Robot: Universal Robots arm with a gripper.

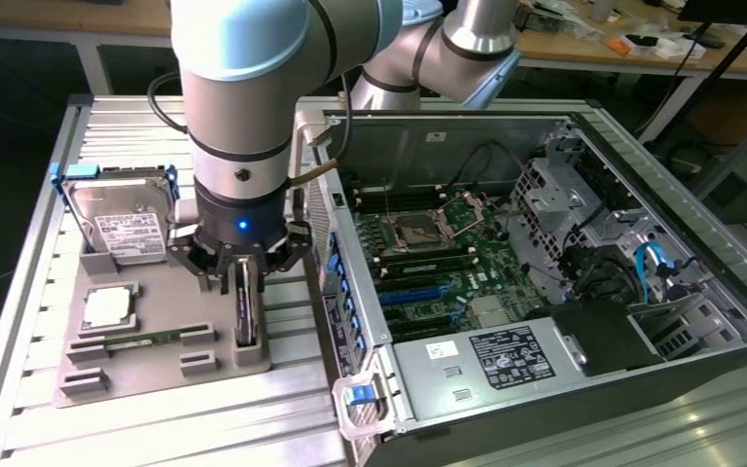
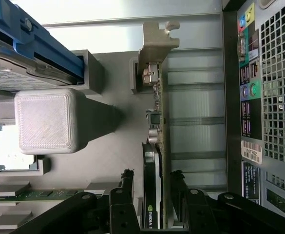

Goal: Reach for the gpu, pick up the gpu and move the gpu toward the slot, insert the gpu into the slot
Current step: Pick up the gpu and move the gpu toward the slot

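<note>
gripper (image 2: 152, 175) at gpu (image 2: 153, 151), no grip made.
i see the jaws spread, one each side of the gpu, which stands on edge in the grey tray (image 1: 153, 375); the blue slot (image 1: 407, 292) lies well apart inside the open case (image 1: 478, 126).

Universal Robots arm (image 1: 237, 88) is hanging vertically from the 12 o'clock edge of the exterior view, its wrist pointing straight down and a blue light glowing on the black collar. The pincer (image 1: 246, 268) is sitting between 8 and 9 o'clock of centre, black fingers (image 2: 127, 187) standing apart.
</note>
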